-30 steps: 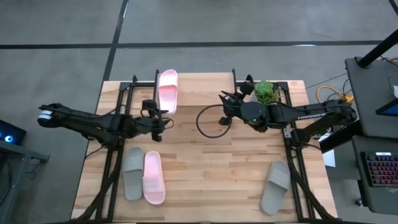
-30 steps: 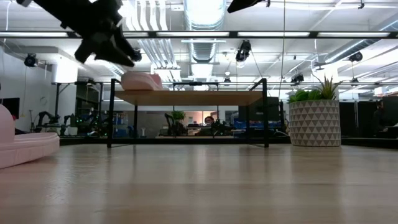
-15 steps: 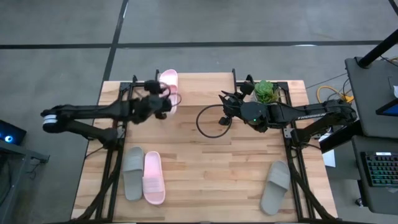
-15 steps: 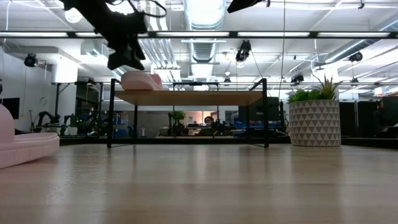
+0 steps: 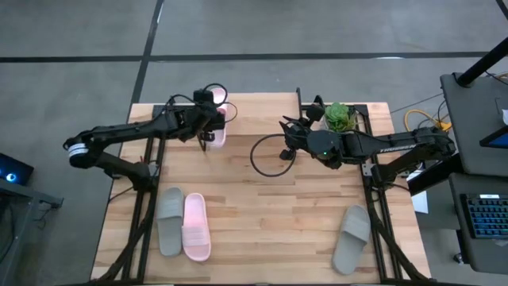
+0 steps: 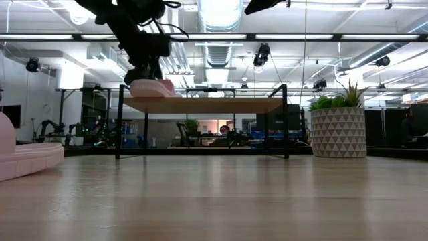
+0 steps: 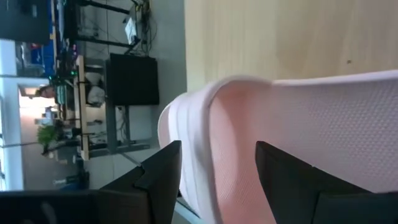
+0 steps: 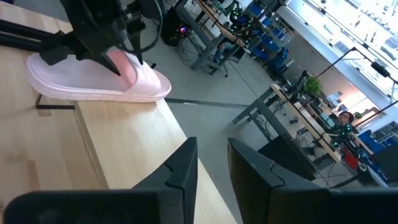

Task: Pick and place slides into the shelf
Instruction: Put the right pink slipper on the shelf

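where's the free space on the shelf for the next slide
The shelf plank is bare from the pink slide at its left end across to the plant. The left end is crowded: the left gripper is down at that slide. The right gripper hovers near the plant.

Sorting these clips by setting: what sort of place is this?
Probably a robotics lab or open workshop: exposed ceiling ducts overhead, rows of equipment-laden workbenches behind, and two dark robot arms mounted at a light wooden table.

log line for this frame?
left end effector: open, over pink slide on shelf | right end effector: idle mid-table
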`<move>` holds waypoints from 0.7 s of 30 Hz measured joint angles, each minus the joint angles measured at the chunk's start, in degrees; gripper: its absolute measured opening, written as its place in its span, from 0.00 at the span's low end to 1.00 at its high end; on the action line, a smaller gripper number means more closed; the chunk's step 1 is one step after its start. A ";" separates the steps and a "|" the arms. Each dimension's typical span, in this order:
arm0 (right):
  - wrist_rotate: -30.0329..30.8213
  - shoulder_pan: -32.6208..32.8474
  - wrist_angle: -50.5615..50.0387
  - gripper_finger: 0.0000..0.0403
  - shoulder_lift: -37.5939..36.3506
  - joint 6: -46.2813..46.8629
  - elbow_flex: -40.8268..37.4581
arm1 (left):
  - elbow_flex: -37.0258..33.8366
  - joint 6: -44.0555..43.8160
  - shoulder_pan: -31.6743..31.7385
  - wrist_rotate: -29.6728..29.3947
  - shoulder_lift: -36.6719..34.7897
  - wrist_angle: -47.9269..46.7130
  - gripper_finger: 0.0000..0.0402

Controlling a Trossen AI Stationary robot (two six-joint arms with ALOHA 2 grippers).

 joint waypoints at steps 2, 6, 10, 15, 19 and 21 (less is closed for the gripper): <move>0.00 0.00 -0.02 0.19 0.00 0.00 0.00 | 0.00 0.47 0.24 -0.61 0.69 0.63 0.47; 0.00 0.00 -0.26 0.17 0.00 0.00 0.00 | 0.00 1.04 0.62 -1.05 0.44 1.44 0.47; 0.00 0.00 -0.79 0.17 0.00 0.00 0.00 | -0.04 1.36 1.00 -1.49 -0.46 1.72 0.47; 0.00 0.00 -0.85 0.19 0.00 0.02 0.00 | -0.09 1.39 1.41 -1.42 -0.84 1.57 0.47; 0.00 0.00 -0.84 0.19 0.00 0.00 0.00 | -0.09 1.50 2.34 -1.13 0.06 1.44 0.47; 0.00 0.00 -0.84 0.18 0.00 0.01 0.00 | -0.09 1.50 2.75 -0.88 0.39 1.47 0.46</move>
